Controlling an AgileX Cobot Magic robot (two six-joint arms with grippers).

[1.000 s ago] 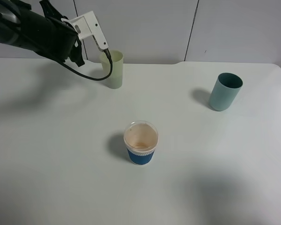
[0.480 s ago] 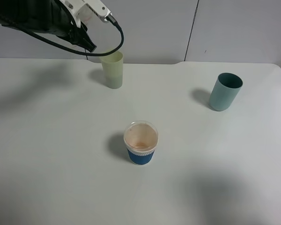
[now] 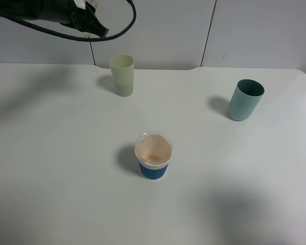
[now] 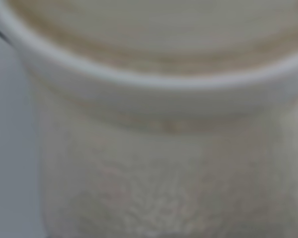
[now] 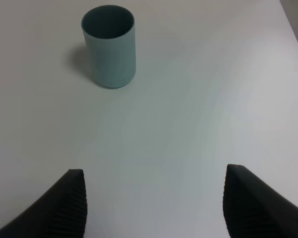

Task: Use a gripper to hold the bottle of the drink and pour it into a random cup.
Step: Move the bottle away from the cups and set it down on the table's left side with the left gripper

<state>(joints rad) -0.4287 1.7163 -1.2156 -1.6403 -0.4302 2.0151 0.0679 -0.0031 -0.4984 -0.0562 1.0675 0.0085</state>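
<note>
3 cups on bench (image 3: 51, 153): yellow-green cup (image 3: 122, 75) at 11 o'clock, teal cup (image 3: 245, 99) at 2, blue-sleeved cup (image 3: 153, 154) centre. 1 bottle (image 4: 154, 148), blurred, fills left wrist view. left gripper (image 3: 89, 23) jaws: can't tell. right gripper (image 5: 154, 173) jaws released, empty.

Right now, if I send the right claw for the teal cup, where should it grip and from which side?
Grip the teal cup around the middle of its wall, coming in level from the side facing the open right claw. It stands upright, round and handleless, mouth up, with nothing close beside it, so a side grip probably holds best.
</note>
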